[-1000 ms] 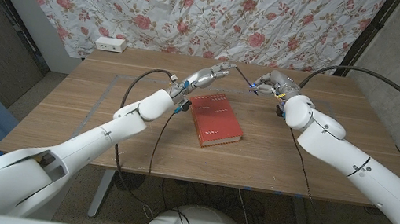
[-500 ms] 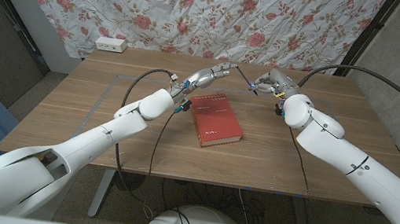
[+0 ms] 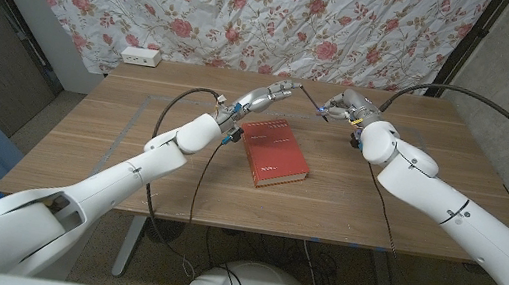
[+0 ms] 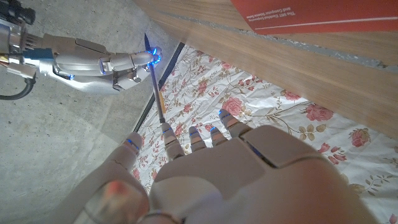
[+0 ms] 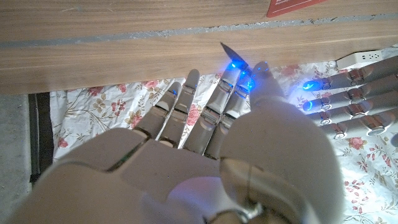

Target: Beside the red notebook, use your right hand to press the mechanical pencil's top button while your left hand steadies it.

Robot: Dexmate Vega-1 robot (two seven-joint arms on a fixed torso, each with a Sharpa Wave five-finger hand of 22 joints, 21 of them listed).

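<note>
The thin dark mechanical pencil (image 4: 155,79) hangs in the air above the far side of the wooden surface (image 3: 112,152), just beyond the red hardcover notebook (image 3: 273,152), its upper end touching a fingertip of the left hand (image 4: 205,168) and its lower end pinched by the right hand (image 3: 341,106). Risk: the left hand only touches the pencil, so a push along the shaft could slide or tilt the pencil out. The right fingers could also slip off the small tip and drop it.
</note>
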